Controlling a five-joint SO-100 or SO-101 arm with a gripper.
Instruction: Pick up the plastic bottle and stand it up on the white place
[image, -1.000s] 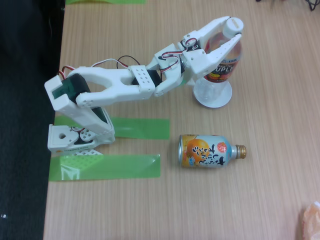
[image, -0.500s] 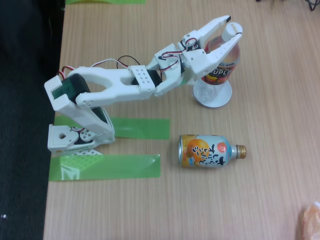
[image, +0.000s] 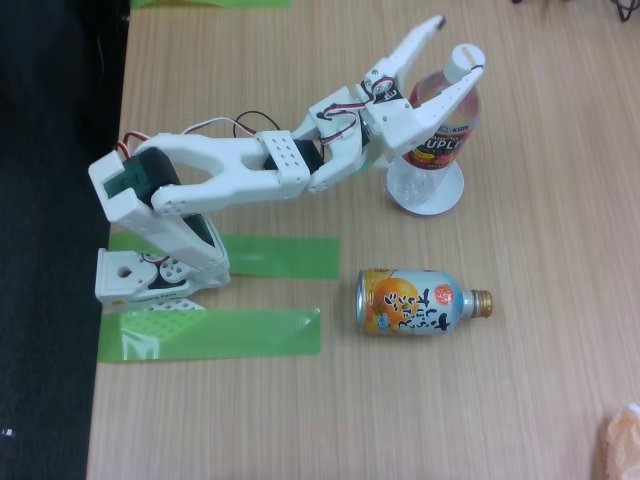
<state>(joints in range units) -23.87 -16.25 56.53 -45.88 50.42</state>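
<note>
The plastic bottle (image: 441, 138), clear with a white cap and a red and yellow label, stands upright on the white place (image: 425, 197), a small round disc on the wooden table. My white gripper (image: 458, 46) reaches it from the left and is open. Its upper finger points up and away from the cap, while its lower finger lies along the bottle's shoulder, close to or touching it. The bottle's left side is hidden behind the gripper body.
An orange-and-silver bottle-can (image: 420, 301) with a gold neck lies on its side in front of the disc. Two green tape strips (image: 210, 333) lie beside my arm's base (image: 150, 275). The table's left edge (image: 115, 150) drops to a dark floor.
The jaws have spread wider, with the upper finger swinging up and away from the cap. The bottle stays upright on the disc.
</note>
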